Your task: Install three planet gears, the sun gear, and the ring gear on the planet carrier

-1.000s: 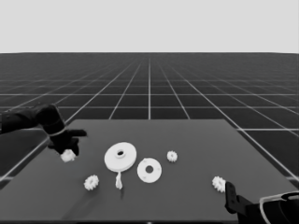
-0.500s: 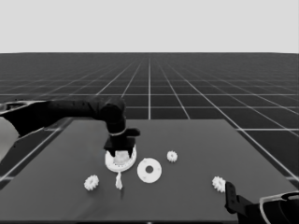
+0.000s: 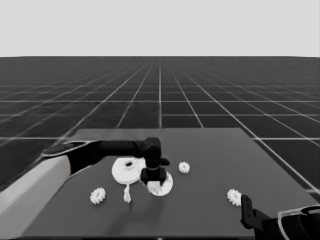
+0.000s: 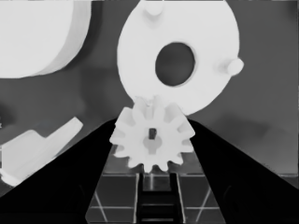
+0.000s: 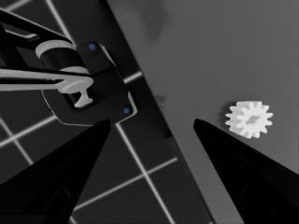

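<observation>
Dark and flat, the table (image 3: 210, 200) carries white parts clustered toward its middle and front. The left arm (image 3: 100, 150) reaches in from the left edge to the middle, and the left gripper (image 3: 154, 187) hangs over the smaller round part (image 3: 165, 186), its two fingers clamped on a gear (image 4: 152, 139) held between them (the left wrist view shows the toothed rim wedged between both dark wedges). That held gear sits just over the near rim of the smaller round part (image 4: 180, 56), whose wide hole and two small raised pegs show beyond it. The larger round part (image 3: 127, 170) lies just beside the smaller one, on its left, toward the table's left edge; whether they touch I cannot tell. The right arm is parked at the table's front right corner, the right gripper (image 5: 149, 135) with its fingers spread apart and nothing between them. A thin white piece (image 3: 127, 194) lies in front of the larger round part. Three more gears rest on the table: one (image 3: 98, 195) near the front left, one (image 3: 184, 167) right of the smaller round part, one (image 3: 233, 196) near the front right corner.
</observation>
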